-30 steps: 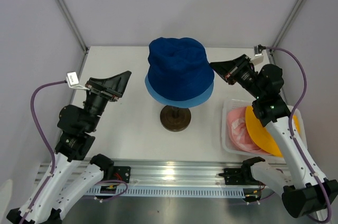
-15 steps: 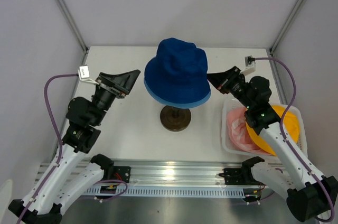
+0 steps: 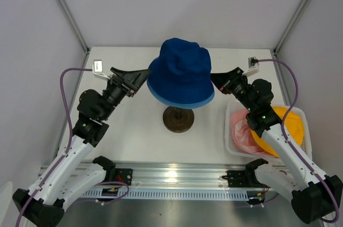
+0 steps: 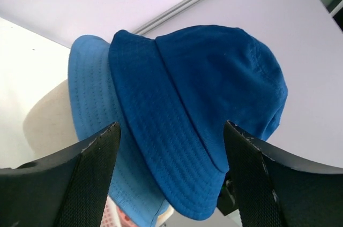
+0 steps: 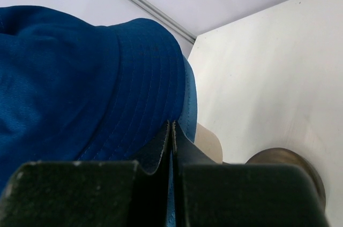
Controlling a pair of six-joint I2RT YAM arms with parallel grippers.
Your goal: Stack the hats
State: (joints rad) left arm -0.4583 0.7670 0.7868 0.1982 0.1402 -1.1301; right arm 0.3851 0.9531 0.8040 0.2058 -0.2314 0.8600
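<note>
The dark navy hat [image 3: 181,69], a soft bucket shape with a domed crown and rows of ring stitching on its sloping brim, is sitting on top of the light blue hat [image 3: 206,98] at the centre of the white table [image 3: 134,130]. Only a crescent of the paler, likewise stitched brim is showing beneath it, from about 3 round to 8 o'clock. Both are resting on a cream mannequin head [image 4: 48,120], whose smooth surface is peeking out under the brims, and the head is standing on a dark round base [image 3: 178,119]. At 9 o'clock of the stack the left gripper [image 3: 138,75] is hovering just beside the brims with its black, ribbed-faced fingers [image 4: 96,163] standing wide apart and holding nothing. At 3 o'clock the right gripper [image 3: 217,80] is pressing its fingers together at the edge of the navy brim, with a thin sliver of blue fabric pinched between them in the wrist view. At 4 o'clock of the base a white mesh plastic basket [image 3: 228,125] is holding the crumpled pink hat [image 3: 241,130] and, beside it, the flatter yellow hat [image 3: 293,120], which the right arm is partly covering.
</note>
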